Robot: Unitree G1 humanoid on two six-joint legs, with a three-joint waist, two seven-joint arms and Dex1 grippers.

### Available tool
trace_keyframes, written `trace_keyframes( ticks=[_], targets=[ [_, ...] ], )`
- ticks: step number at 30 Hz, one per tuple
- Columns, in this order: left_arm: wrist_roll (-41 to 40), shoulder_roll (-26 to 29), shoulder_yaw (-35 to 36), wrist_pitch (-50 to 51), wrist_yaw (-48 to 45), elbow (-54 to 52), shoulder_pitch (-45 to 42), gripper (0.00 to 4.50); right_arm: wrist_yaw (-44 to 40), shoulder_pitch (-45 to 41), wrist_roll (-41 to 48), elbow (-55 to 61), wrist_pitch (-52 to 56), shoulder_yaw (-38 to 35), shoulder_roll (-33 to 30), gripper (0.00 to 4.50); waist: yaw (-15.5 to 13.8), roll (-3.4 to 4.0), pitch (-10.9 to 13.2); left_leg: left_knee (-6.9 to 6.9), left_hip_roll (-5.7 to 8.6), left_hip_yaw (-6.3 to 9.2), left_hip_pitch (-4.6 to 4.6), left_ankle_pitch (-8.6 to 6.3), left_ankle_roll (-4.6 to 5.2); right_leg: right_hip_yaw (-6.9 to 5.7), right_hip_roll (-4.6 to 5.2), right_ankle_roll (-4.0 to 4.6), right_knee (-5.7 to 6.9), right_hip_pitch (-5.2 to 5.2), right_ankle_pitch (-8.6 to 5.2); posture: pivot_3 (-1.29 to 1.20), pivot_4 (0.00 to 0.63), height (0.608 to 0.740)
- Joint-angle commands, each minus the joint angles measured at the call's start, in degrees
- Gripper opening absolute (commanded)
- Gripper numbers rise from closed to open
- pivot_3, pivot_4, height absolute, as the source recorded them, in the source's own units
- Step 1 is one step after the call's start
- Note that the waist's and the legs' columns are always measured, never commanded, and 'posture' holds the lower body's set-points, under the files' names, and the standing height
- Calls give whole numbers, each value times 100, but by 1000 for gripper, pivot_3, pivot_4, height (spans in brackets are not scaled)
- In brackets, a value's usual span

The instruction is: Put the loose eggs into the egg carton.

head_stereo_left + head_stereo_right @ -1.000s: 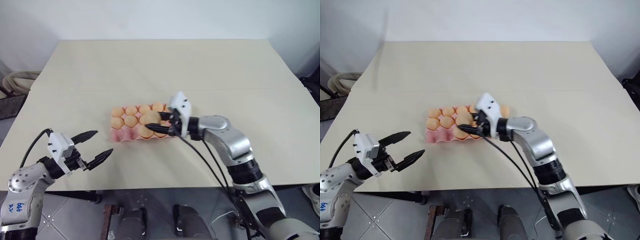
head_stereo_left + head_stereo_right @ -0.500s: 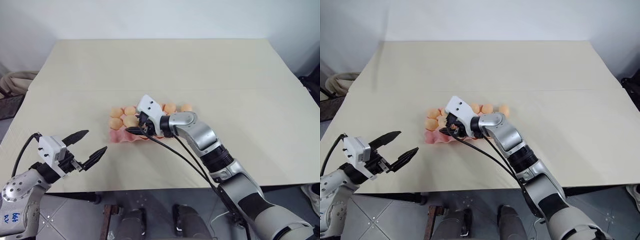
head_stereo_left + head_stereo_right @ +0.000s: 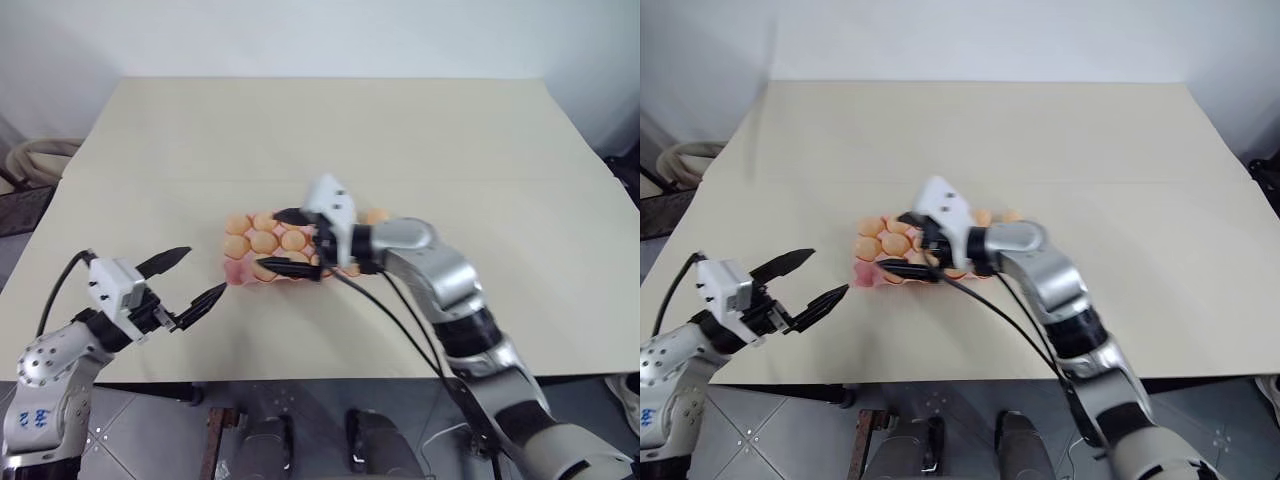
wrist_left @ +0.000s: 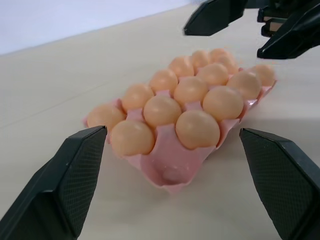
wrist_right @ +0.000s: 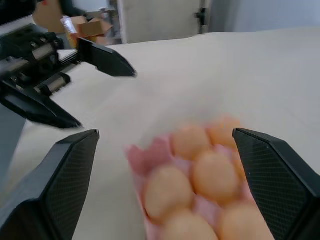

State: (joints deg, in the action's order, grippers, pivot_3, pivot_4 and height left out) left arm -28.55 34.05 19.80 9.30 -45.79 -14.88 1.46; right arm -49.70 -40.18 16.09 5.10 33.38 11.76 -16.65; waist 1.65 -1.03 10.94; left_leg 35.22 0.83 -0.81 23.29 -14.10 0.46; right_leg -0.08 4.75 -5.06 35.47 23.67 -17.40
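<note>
The egg carton (image 3: 290, 252) sat on the table (image 3: 330, 140) just near of the table's middle, a pale-pink tray lying flat, its long side running from nine o'clock to three o'clock across the head views. And the eggs (image 4: 197, 128) were in it, peach-orange, packed cup after cup; from the left wrist view the near corner cup (image 4: 171, 173) showed bare pink, the one cup plainly open there. The right gripper (image 3: 283, 241) hung over the carton with its jaws spread wide and nothing between them, one black finger (image 3: 291, 215) reaching past the carton's far edge at about twelve o'clock, the other finger (image 3: 288, 266) lying along the near edge at about six, so the carton's middle lay squarely in the gap. In the right wrist view the eggs filled the space between those two fingers, close under the jaws, though whether a fingertip touched the tray could not be told. Off at eight o'clock from the carton, the left gripper (image 3: 194, 277) was over the table's near-left edge, well apart from the tray, jaws also wide and empty, pointing toward the carton's short left end.
</note>
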Motion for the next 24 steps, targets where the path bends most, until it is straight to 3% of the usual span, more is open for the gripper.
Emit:
trace_keyframes(
  ticks=[1, 6, 13, 20, 24],
  targets=[
    [48, 27, -291, -58, -160, 86, -261, 4500, 145, 559, 97, 551, -213, -591, -422, 4478, -4, 0, 0, 0, 0, -2, 1, 0, 1, 0, 0, 0, -3, 0, 0, 0, 150, 740],
    [59, 26, -694, 28, -368, 416, -785, 4500, 400, 1739, 144, 712, -733, -1595, -1065, 4478, 5, 0, 0, -1, -1, -8, 0, 14, 24, 3, -3, 0, -3, -1, 0, 0, 150, 740],
    [202, 22, -989, -80, -552, 868, -1345, 4500, 521, 2882, 170, 291, -1573, -2602, -1466, 4478, -7, 0, 0, 3, -5, -32, -15, 19, 31, 22, -13, 0, 15, -2, 0, 0, 150, 740],
    [189, 80, -960, -45, -654, 961, -1473, 4500, 493, 2951, 209, -201, -2115, -2776, -1559, 4478, 2, 1, 1, 21, -6, -49, -25, 22, 36, 39, -14, -3, 36, -5, 2, 0, 150, 740],
    [91, 175, -775, 59, -643, 799, -1277, 4500, 316, 2496, 193, -463, -2230, -2547, -1625, 4478, 9, 1, 1, 36, -6, -47, -25, 22, 36, 41, -13, -3, 43, -5, 2, 0, 150, 740]
  ],
)
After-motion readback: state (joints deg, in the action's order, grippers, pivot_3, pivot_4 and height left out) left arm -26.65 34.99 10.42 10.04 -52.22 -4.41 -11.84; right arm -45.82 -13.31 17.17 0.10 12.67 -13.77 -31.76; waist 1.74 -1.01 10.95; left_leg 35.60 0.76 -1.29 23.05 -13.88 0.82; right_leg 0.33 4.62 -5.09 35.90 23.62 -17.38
